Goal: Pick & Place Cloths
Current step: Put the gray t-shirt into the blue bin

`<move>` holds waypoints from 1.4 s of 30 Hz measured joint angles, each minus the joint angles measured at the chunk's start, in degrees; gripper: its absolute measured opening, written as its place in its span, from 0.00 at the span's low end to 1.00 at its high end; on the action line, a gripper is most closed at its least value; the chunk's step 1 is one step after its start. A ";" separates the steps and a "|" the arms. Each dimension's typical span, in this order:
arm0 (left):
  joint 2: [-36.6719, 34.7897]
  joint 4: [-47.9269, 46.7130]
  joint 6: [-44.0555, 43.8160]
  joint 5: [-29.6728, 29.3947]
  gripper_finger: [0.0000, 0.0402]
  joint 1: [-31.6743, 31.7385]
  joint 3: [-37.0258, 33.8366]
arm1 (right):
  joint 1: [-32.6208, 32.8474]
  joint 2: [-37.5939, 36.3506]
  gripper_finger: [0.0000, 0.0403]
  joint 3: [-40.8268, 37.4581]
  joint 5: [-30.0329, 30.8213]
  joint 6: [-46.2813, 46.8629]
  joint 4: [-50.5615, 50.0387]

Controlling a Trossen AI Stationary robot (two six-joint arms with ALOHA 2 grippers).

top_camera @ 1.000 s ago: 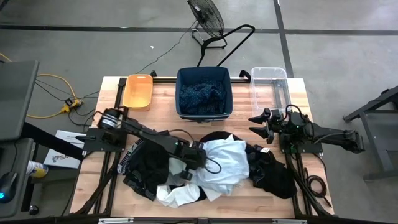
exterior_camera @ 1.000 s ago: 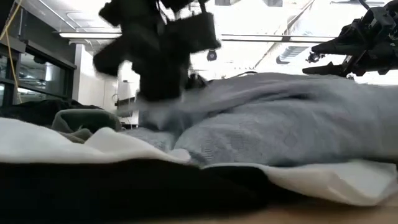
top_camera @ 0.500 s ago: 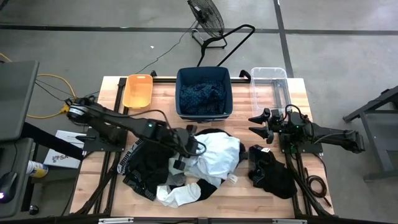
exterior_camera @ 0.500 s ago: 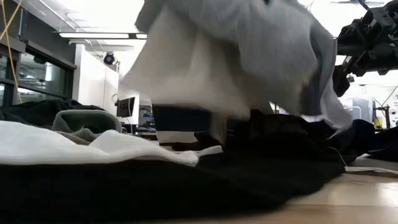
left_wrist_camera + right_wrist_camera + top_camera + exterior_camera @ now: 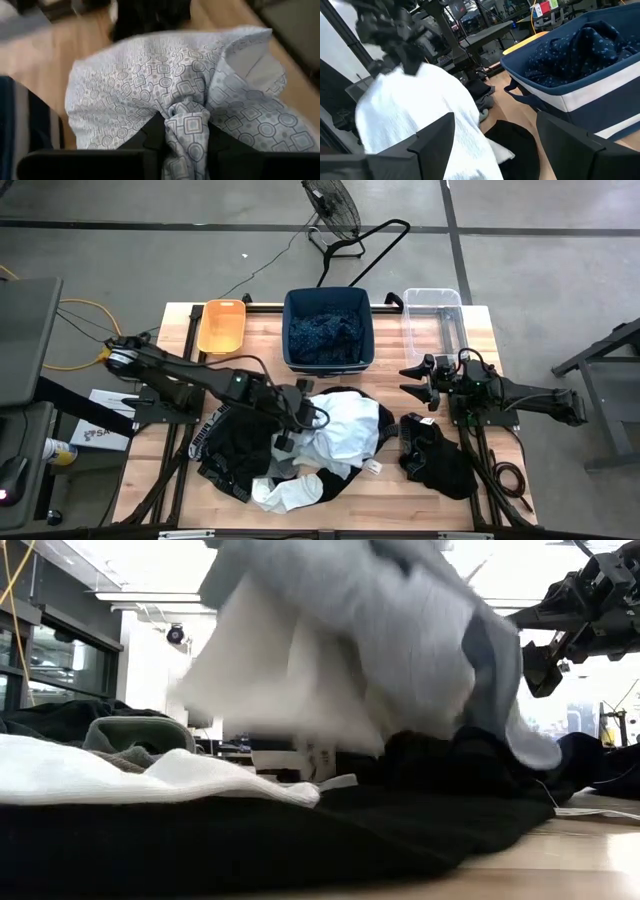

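While left gripper [image 5: 184,145] pinches pale shirt [image 5: 345,430] (lifted), right gripper [image 5: 412,381] idles.

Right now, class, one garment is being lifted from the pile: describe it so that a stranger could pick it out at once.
Start at the navy bin at the table's back edge. In front of it lies the cloth heap, where the left gripper is shut on the pale blue shirt. Alone among black and white neighbours, it bears small printed squares and circles.

a workshop: concrete floor [image 5: 560,270], floor fan [image 5: 333,205], ceiling strip lights [image 5: 150,597]
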 joint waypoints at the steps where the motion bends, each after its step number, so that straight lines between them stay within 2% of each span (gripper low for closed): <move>1: 0.75 -1.37 -0.03 0.33 0.15 0.00 0.00 | 0.00 0.00 0.68 -0.02 0.00 0.00 -0.04; 5: 3.60 -3.02 -0.09 2.11 0.06 0.00 -2.47 | -0.02 0.00 0.68 0.00 0.00 0.00 -0.04; 13: 7.40 -1.18 -3.02 2.40 0.07 2.45 -11.14 | -0.02 0.00 0.68 0.00 0.00 0.00 -0.04; 15: 7.38 -0.42 -3.37 2.38 0.11 2.80 -11.76 | -0.02 0.00 0.68 -0.01 -0.01 0.00 -0.04; 19: 6.90 0.08 -3.37 2.40 0.29 2.75 -11.24 | -0.02 0.00 0.68 0.00 0.00 0.00 -0.04; 24: 6.87 1.46 -3.39 6.48 0.51 2.77 -8.48 | -0.01 0.00 0.68 0.00 0.00 0.00 -0.04; 29: 6.83 1.93 -1.56 10.17 0.66 2.58 -5.85 | 0.00 0.00 0.68 -0.01 0.00 0.00 -0.07; 33: 8.18 4.33 -0.26 11.31 0.72 2.60 -5.55 | 0.00 0.00 0.68 0.00 0.00 0.00 -0.07; 42: 15.60 7.10 0.01 11.17 0.73 2.62 -5.55 | -0.02 0.00 0.68 0.00 0.00 0.00 -0.09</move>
